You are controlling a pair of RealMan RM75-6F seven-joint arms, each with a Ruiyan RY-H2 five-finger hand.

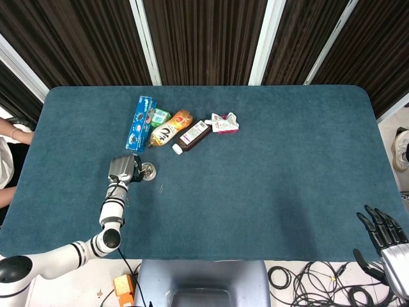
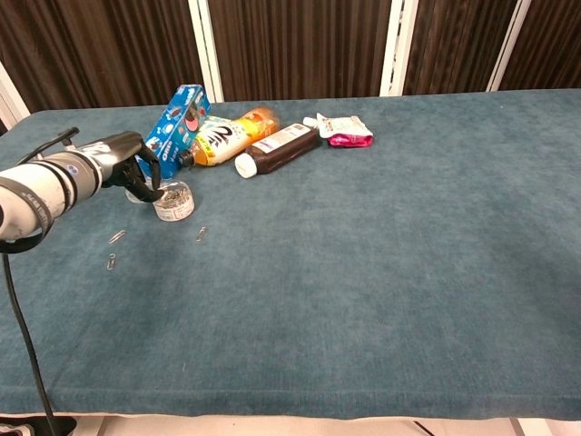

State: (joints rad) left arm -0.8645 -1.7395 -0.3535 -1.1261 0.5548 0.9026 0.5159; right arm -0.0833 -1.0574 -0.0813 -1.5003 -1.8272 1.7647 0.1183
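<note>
Left hand is down over the small clear tub of paper clips, near the table's left side. Fingers curl down at the tub's rim; can't tell whether they actually pinch anything, the tips are hidden against the tub. From the head view the hand sits just left of the tub, touching or nearly so.

Loose paper clips lie on the blue table in front of the tub, one more just to its right.

Behind the tub: blue box, propped on edge, then orange drink bottle on its side, dark brown bottle with white cap, lying down, and a crumpled white-pink pouch. All are bunched close together.

Far right, off the table edge: right hand, fingers spread, holding nothing, well apart from everything.
</note>
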